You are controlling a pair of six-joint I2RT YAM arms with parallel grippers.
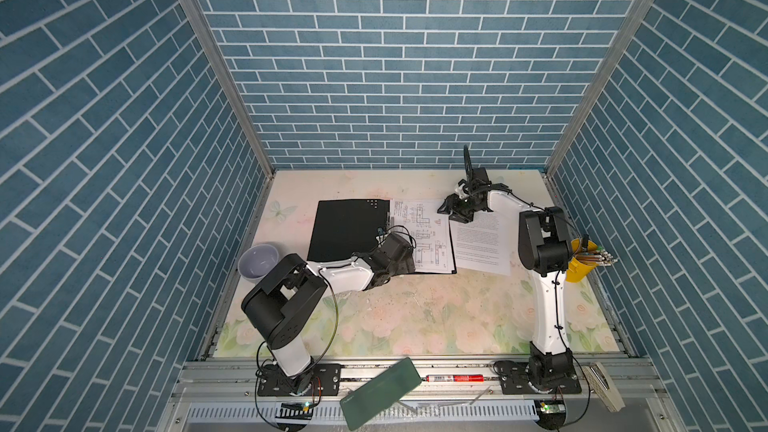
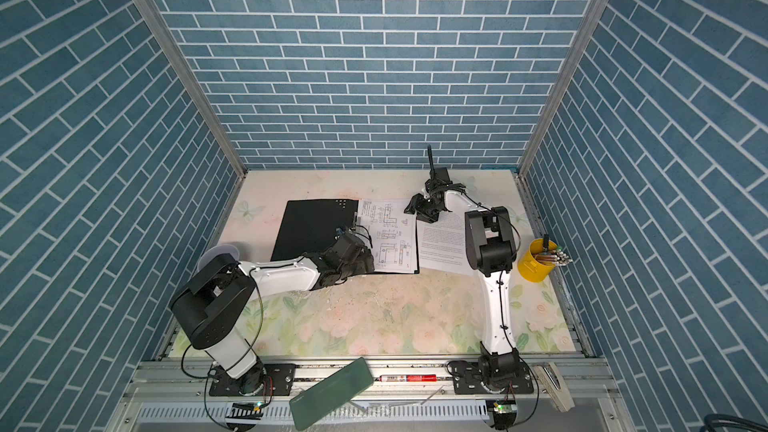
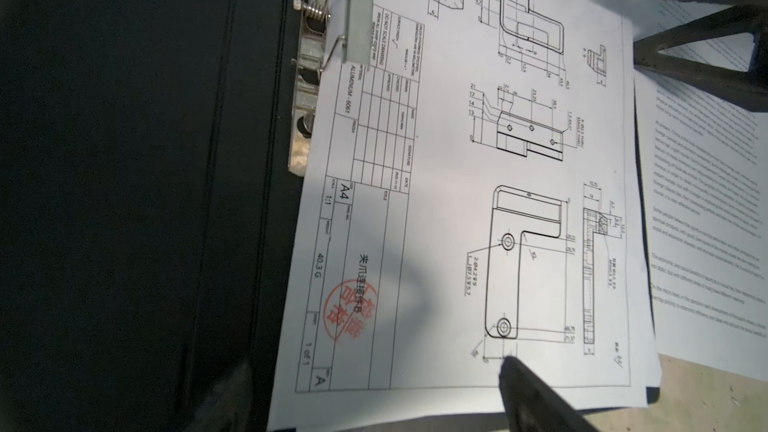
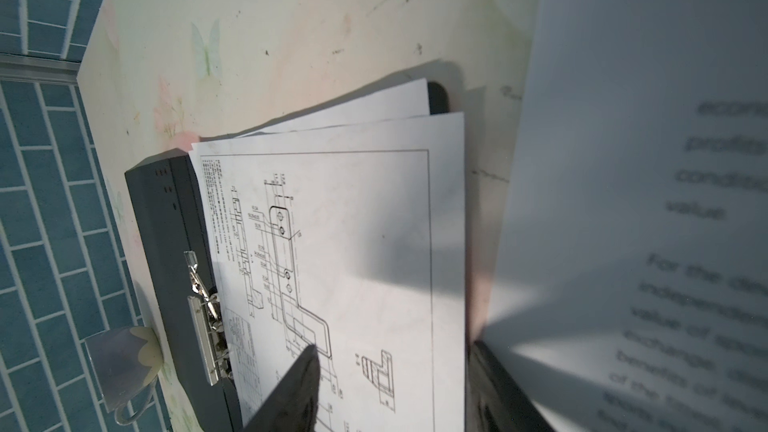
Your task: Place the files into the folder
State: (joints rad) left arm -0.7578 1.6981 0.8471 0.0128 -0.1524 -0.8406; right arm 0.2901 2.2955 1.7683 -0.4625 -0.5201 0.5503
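Folder (image 1: 345, 230) lay open on the table (image 1: 415, 313) in both top views, black inside up, drawing (image 1: 428, 238) on its right half. Text sheet (image 1: 482, 243) lay on the table just beside it, outside. Left gripper (image 1: 398, 243) hung over the spine, right gripper (image 1: 457, 210) over the text sheet's far corner; contact we couldn't tell. Left wrist: we saw the clip (image 3: 316, 35) bar overlapping the drawing's edge; left jaws stood wide, empty. Right wrist: right jaws stood apart, nothing between them, one finger (image 4: 295, 392) over the drawing; another sheet (image 4: 374, 105) peeked out beneath it; text sheet was blurred, near the lens.
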